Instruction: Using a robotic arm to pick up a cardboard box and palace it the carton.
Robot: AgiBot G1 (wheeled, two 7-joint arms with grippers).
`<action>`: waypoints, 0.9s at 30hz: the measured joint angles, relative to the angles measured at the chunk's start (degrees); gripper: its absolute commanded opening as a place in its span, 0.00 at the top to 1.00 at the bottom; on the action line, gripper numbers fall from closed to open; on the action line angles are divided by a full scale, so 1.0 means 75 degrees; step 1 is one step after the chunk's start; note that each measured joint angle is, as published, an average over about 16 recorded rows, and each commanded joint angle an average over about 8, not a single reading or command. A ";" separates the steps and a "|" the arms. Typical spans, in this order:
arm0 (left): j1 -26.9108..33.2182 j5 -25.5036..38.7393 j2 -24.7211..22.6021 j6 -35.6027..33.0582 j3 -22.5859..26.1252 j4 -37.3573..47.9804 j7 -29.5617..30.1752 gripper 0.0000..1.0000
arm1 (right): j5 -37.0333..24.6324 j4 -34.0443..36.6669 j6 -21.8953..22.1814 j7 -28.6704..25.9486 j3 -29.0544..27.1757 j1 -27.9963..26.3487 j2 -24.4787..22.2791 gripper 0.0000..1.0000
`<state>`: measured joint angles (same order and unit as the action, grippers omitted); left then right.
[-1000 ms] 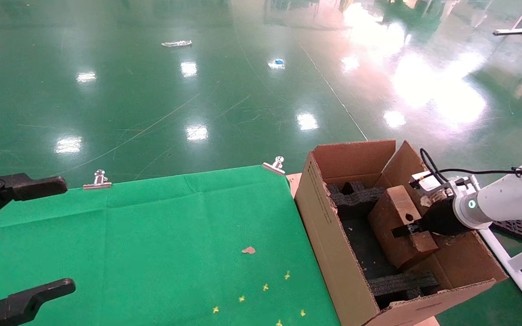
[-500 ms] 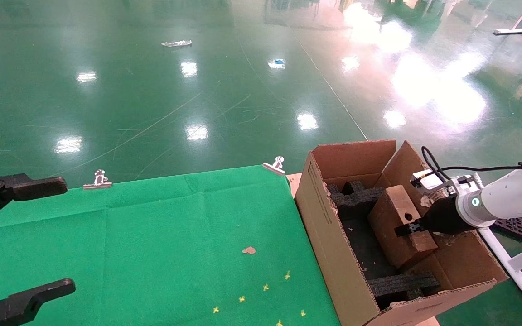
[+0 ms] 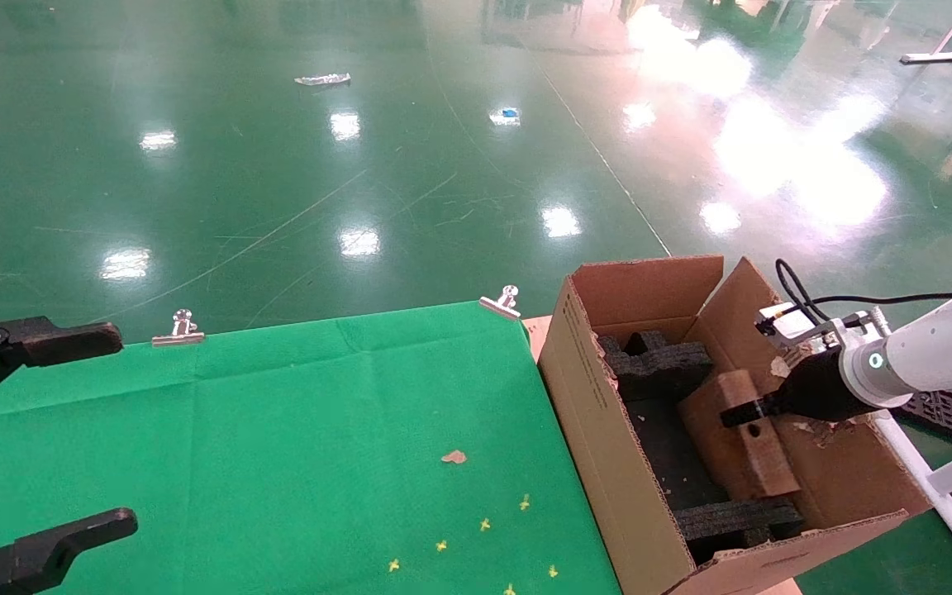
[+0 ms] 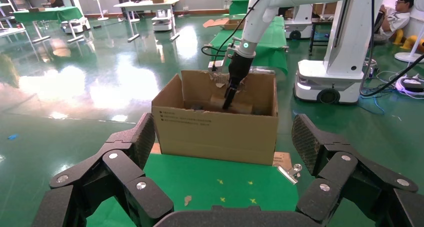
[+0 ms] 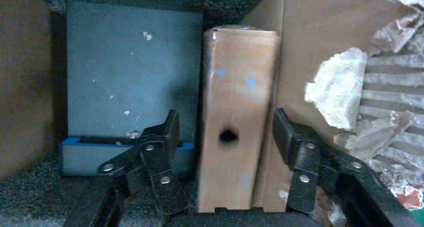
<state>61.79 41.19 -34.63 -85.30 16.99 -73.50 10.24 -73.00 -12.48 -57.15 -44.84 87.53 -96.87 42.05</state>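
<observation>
One big tan cardboard carton point(image 3: 600, 430) holds one small reddish-brown cardboard box point(image 3: 736, 446) and two black foam blocks point(image 3: 658, 364). Beside the carton lies one green cloth point(image 3: 278, 446) with two shiny metal clips point(image 3: 501, 303) and six tiny yellow marks point(image 3: 484, 524)

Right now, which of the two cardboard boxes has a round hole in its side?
The small reddish-brown cardboard box, lying inside the carton between the right gripper's open fingers. The big tan carton has torn edges and black foam instead.
</observation>
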 measured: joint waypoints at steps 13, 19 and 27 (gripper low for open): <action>0.0001 -0.0004 0.0002 0.0002 0.0005 0.0000 -0.0003 0.00 | 0.0210 -0.0545 -0.0380 0.0496 -0.0314 -0.1358 -0.0389 0.00; 0.0002 -0.0005 0.0003 0.0003 0.0008 0.0000 -0.0004 0.00 | 0.0274 -0.1296 -0.0567 0.0712 -0.0550 -0.2460 -0.0826 0.00; 0.0002 -0.0008 0.0004 0.0005 0.0011 0.0000 -0.0005 0.00 | 0.0379 -0.2565 -0.0618 0.0747 -0.0822 -0.3427 -0.1470 0.00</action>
<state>61.81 41.14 -34.60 -85.26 17.07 -73.50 10.20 -70.15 -31.71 -61.79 -39.24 81.36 -122.57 31.03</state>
